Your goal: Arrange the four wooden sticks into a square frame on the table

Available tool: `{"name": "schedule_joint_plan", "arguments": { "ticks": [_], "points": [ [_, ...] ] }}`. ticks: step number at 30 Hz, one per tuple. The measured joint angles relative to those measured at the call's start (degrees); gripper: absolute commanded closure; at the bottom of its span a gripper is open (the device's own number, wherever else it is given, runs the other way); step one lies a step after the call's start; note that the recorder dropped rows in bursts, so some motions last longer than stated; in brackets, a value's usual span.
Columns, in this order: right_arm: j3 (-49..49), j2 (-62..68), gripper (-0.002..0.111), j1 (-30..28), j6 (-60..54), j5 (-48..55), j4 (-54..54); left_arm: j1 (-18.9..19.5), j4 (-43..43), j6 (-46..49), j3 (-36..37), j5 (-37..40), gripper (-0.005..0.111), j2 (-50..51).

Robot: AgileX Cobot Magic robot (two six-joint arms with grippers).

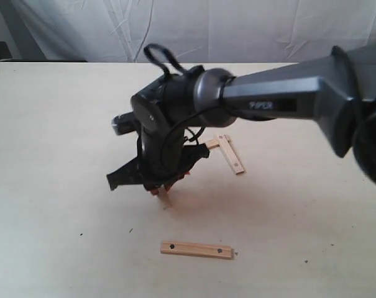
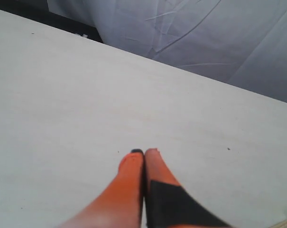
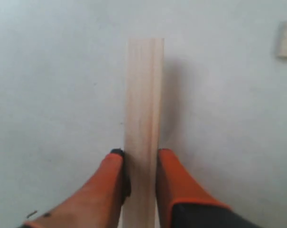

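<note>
Surface: table [image 1: 51, 155] is pale cream with a few dark specks. A wrinkled white cloth backdrop [image 1: 237, 31] runs along the far edge.

Left gripper [image 2: 144, 153]: orange fingers pressed together, nothing between them, over bare table. Only a part of it appears in the exterior view, at the upper left edge.

Right gripper [image 1: 161, 186]: its arm reaches across from the right to left of centre. The jaws are parted only by the slat's thickness and clamp the held stick [image 3: 143, 95] by its sides. The stick is roughly level, close to the table; whether it touches, I cannot tell.

Other sticks, left to right in the exterior view:
- Front dotted stick [image 1: 197, 249] lies flat near the front edge, well apart from the rest.
- Hidden stick [image 1: 212, 143] is mostly behind the arm.
- Angled dotted stick [image 1: 232, 156] meets the hidden stick at one end.

The four are not yet in a square.

View differences: only the right wrist view shows the grip itself, plus a slat end [image 3: 286, 39] at the frame edge; which stick, I cannot tell. Only the exterior view shows the layout.
</note>
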Motion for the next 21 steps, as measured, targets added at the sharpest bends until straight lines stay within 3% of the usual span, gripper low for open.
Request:
{"name": "schedule_joint_plan", "arguments": {
  "ticks": [7,21],
  "points": [
    [0.11,-3.44,0.109,-9.10,-1.03,1.46,-0.69,0.00,0.00,0.00,0.00,0.00,0.107,0.00],
    [0.62,1.64,0.109,-9.83,-1.84,0.99,-2.87,0.00,-0.03,0.00,0.00,0.00,0.107,0.00]
  ]
}}
